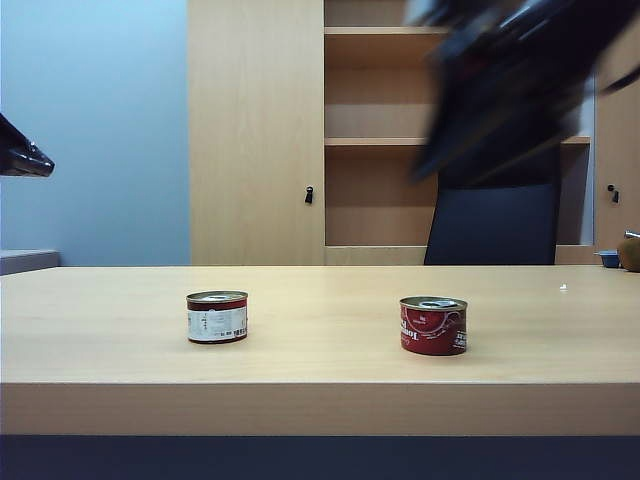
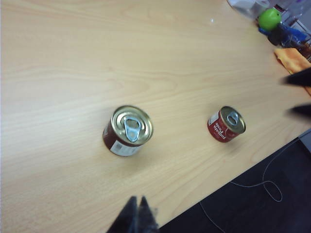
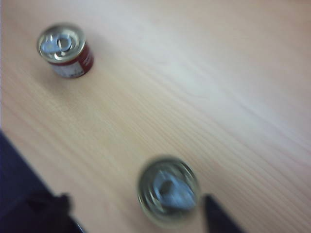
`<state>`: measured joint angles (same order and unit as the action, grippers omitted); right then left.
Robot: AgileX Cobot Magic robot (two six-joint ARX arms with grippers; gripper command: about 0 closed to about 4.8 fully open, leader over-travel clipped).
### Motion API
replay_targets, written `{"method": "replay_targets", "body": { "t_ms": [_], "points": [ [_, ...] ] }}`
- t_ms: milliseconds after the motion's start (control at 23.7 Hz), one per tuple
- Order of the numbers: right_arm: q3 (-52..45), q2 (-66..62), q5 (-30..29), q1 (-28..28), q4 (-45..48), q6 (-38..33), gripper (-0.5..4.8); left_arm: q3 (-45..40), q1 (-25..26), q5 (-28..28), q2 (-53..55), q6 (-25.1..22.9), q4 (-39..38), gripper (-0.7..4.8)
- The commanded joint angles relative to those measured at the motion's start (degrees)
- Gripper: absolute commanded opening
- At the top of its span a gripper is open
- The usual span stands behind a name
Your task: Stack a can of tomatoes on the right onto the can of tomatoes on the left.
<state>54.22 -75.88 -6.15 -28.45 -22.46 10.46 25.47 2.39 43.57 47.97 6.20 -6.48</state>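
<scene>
On the table (image 1: 320, 350) two cans are standing upright, well apart — left can (image 1: 217, 316), right can (image 1: 433, 325). Right gripper (image 3: 136, 206) is hanging above the right can, jaws spread wide, holding nothing. Left gripper (image 2: 136, 216) is raised well to the left of the left can — fingers together, empty.

My exterior camera sits low at the table's (image 1: 320, 350) front edge and faces level across it toward the cupboard (image 1: 255, 130). My left wrist camera looks down at a slant across the table. My right wrist camera looks down from closer, blurred, over the right can (image 3: 168, 190). All three share the left can (image 1: 217, 316) and the right can, both standing near the front edge.
</scene>
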Motion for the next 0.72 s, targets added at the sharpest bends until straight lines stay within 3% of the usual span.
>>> {"method": "replay_targets", "body": {
  "t_ms": [42,295,506,590,674,716],
  "points": [
    [7.0,-12.4,6.9,-3.0,-3.8,0.5,4.79,0.4,0.0,2.2,-0.8,-0.2,0.6,-0.04],
    [14.7,-22.5,12.9,-3.1,-11.9,0.5,4.79,0.7,0.0,7.4,-2.1,-0.2,0.5,-0.04],
    [14.8,-23.1,11.8,-3.1,-12.6,0.5,4.69,0.7,0.0,8.7,-3.0,-0.2,-0.1,-0.04],
    [14.8,-23.1,11.7,-3.1,-13.0,0.5,3.31,0.7,0.0,9.6,-3.0,-0.2,-0.1,-0.04],
    [14.8,-23.1,11.5,-3.1,-13.4,0.5,2.71,0.7,0.0,9.9,-3.0,-0.2,-0.3,-0.04],
    [14.8,-23.1,11.1,-3.1,-13.5,0.5,2.69,0.7,0.0,9.9,-3.0,-0.2,-0.3,-0.04]
  ]
}}
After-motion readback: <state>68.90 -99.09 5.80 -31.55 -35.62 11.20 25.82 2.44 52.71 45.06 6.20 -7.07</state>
